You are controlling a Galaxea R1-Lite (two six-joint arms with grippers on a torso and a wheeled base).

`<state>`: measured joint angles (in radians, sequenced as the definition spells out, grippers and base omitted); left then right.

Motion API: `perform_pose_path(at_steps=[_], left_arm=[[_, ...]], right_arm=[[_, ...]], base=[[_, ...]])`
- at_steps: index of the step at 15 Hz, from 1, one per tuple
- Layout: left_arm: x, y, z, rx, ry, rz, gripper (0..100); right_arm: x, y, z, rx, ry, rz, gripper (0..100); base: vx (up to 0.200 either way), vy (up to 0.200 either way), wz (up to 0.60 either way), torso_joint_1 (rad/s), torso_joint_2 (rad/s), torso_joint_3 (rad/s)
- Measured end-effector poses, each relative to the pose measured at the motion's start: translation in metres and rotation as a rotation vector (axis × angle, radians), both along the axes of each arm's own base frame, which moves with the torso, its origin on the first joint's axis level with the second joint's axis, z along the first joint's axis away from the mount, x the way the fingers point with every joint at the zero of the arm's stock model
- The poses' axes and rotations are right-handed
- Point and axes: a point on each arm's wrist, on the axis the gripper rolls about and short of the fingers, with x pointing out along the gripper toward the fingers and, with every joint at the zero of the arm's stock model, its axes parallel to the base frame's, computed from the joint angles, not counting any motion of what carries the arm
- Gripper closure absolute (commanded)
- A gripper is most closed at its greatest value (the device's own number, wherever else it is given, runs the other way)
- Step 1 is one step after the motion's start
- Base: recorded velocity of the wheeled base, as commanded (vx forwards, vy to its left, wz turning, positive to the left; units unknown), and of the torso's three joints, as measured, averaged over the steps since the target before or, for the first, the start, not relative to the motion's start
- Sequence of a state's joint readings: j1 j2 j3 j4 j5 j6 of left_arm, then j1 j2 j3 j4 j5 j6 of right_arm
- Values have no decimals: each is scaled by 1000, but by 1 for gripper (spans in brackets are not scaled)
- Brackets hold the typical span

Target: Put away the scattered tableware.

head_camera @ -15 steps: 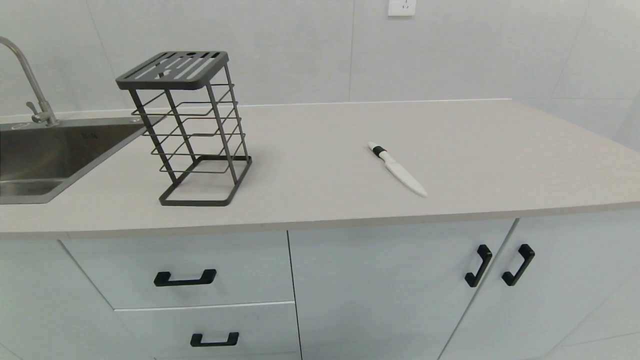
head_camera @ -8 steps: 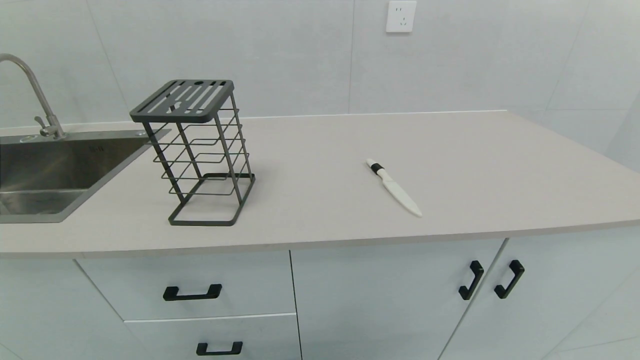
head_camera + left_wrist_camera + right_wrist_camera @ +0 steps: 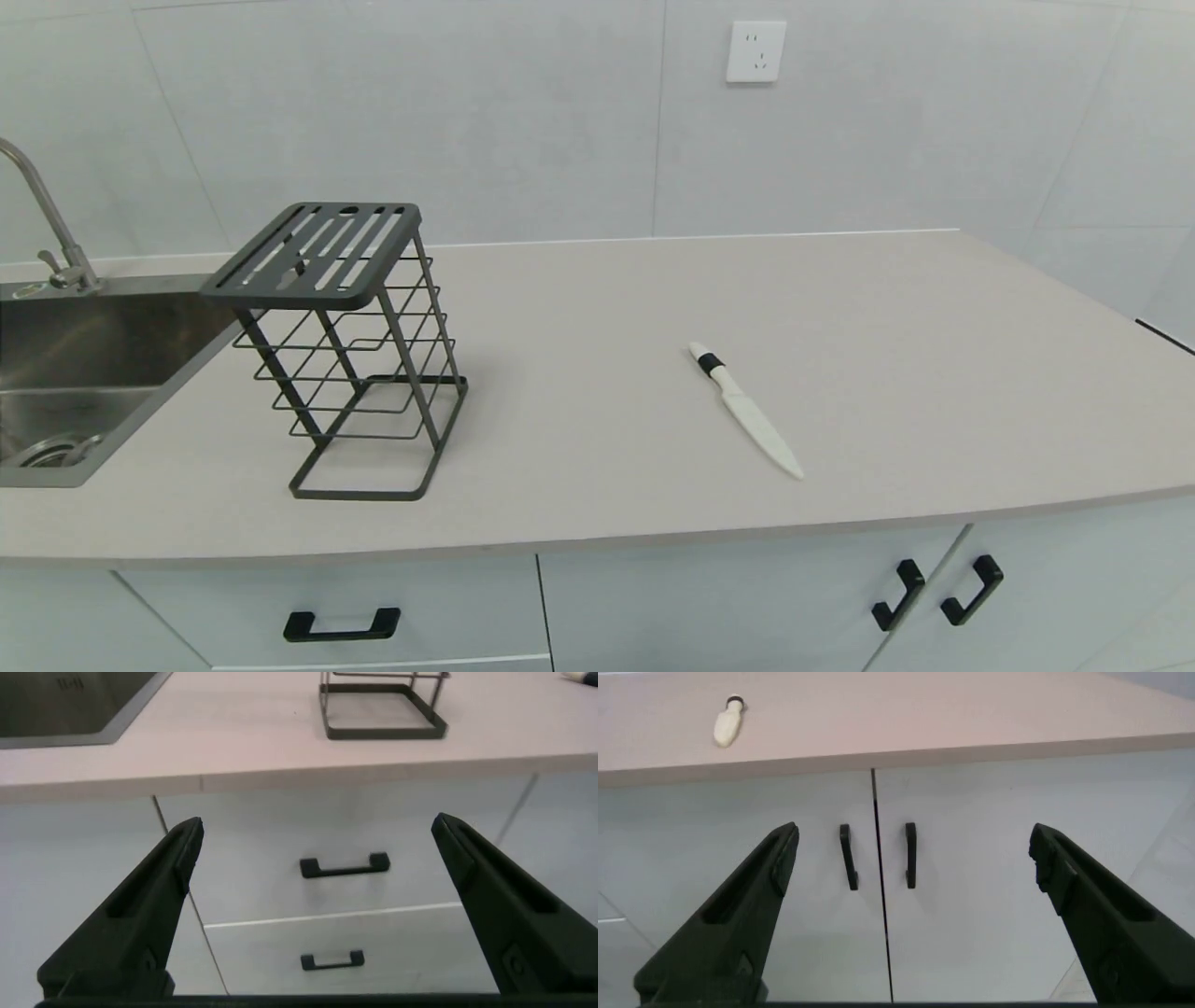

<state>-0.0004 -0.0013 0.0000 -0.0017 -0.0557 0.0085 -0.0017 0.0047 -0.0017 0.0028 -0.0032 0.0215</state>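
Note:
A white knife (image 3: pixel 744 409) with a black band near its handle end lies flat on the beige countertop (image 3: pixel 840 317), right of centre; its tip (image 3: pixel 727 726) shows in the right wrist view. A black wire knife rack (image 3: pixel 338 345) with a slotted top stands on the counter's left part, and its base (image 3: pixel 381 714) appears in the left wrist view. My left gripper (image 3: pixel 318 840) hangs open below counter height, facing the drawer fronts. My right gripper (image 3: pixel 913 840) is open too, in front of the cabinet doors under the knife.
A steel sink (image 3: pixel 65 364) with a tap (image 3: pixel 42 219) sits at the counter's left end. Drawers with black handles (image 3: pixel 344 866) lie under the rack, and double doors with black handles (image 3: pixel 878 855) under the knife. A tiled wall with a socket (image 3: pixel 755 51) backs the counter.
The head camera has risen and moved closer, so the counter sits lower in the picture. Knife and rack keep their places on the counter.

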Motion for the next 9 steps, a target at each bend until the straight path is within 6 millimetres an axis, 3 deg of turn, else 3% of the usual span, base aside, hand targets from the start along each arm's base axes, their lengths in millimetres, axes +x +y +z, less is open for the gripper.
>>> perform_pose_path(at_steps=[3, 9], left_arm=[[0, 0, 0, 0, 0, 1, 0], [0, 0, 0, -2, 0, 1, 0]], right_arm=[[0, 0, 0, 0, 1, 1, 0], [0, 0, 0, 0, 0, 0, 0]], base=[[0, 0, 0, 150, -365, -181], [0, 0, 0, 239, -515, -277]])
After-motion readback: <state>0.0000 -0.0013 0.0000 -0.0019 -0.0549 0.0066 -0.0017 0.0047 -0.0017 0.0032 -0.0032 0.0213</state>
